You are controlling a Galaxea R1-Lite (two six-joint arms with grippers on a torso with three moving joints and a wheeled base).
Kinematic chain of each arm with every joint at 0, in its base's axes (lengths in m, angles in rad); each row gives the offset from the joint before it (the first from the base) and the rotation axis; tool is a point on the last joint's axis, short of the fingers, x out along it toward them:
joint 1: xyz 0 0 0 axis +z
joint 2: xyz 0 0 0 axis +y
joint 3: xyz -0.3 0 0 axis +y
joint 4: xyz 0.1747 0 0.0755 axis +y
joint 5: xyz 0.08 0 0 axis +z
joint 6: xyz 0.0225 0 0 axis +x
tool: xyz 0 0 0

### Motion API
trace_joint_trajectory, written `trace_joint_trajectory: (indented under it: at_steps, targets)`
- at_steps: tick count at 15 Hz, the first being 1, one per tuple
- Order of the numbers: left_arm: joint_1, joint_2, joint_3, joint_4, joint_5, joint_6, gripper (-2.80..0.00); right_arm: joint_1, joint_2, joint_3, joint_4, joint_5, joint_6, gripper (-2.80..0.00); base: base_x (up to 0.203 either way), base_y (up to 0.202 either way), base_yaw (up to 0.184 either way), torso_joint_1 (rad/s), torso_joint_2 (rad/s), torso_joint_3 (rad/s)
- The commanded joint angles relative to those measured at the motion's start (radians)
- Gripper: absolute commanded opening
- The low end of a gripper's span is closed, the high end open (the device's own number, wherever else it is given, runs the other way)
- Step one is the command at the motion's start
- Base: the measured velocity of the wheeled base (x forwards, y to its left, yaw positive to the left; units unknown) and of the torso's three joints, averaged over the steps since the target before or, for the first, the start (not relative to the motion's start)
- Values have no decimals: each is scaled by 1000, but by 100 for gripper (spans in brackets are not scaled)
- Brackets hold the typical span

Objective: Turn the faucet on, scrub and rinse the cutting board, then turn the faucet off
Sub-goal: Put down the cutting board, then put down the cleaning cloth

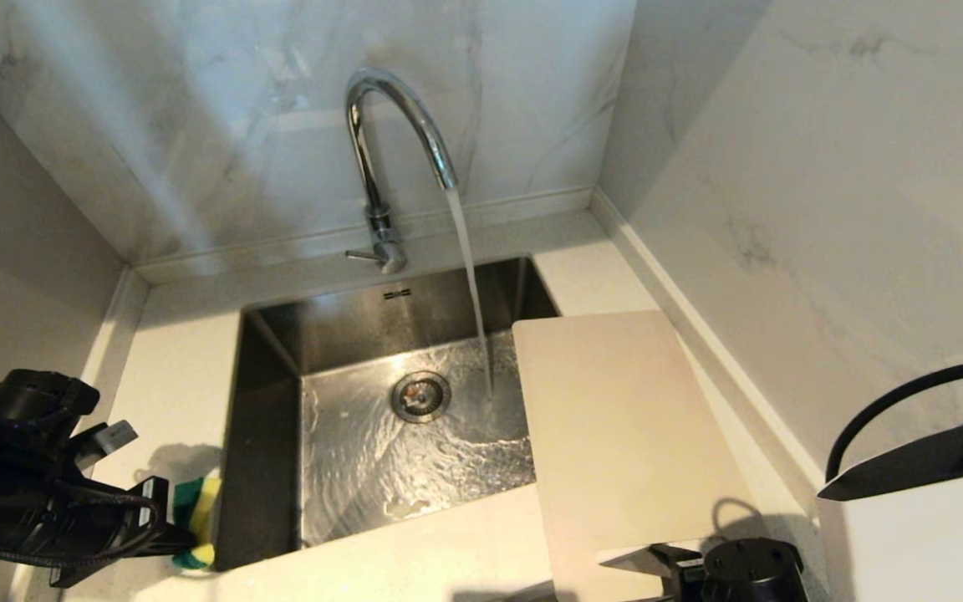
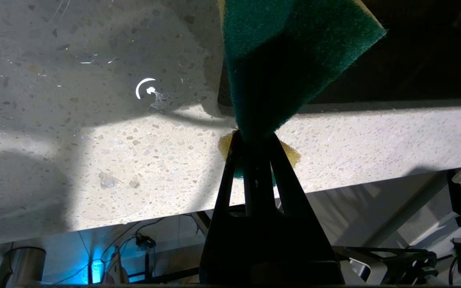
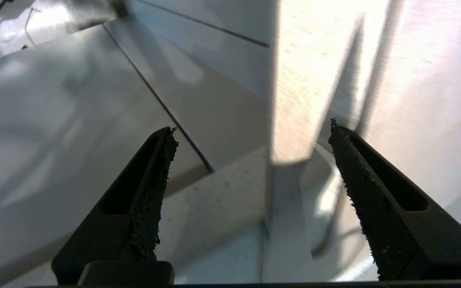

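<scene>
Faucet (image 1: 389,134) running into sink (image 1: 272,351). I keep left gripper (image 2: 254,138) clamped on sponge (image 2: 286,52), parked over counter left of basin, ready to scrub. Right gripper (image 3: 250,132) wide open, empty, at near end of cutting board (image 1: 624,426) (board lies on right counter, overhanging sink). Count: one board, one sponge, one faucet.

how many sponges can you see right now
1. The green and yellow sponge is clamped in the left gripper, over the countertop just left of the sink. More could lie outside the pictures.
</scene>
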Motion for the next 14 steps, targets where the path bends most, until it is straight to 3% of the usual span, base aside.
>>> trace_joint_trajectory:
  at_steps: [1, 9, 14]
  targets:
    - [-1, -18, -3, 1, -1, -3, -280, 16, -104, 0, 0, 0, -8, 0, 0, 0, 0, 0, 0, 0]
    - [-3, -69, 1, 9, 0, -23, -280, 45, -404, 0, 251, 4, -9, 0, 0, 0, 0, 0, 0, 0]
    - [-13, -119, -4, 36, 0, -32, -280, 45, -555, -1, 279, 3, 3, 0, 0, 0, 0, 0, 0, 0]
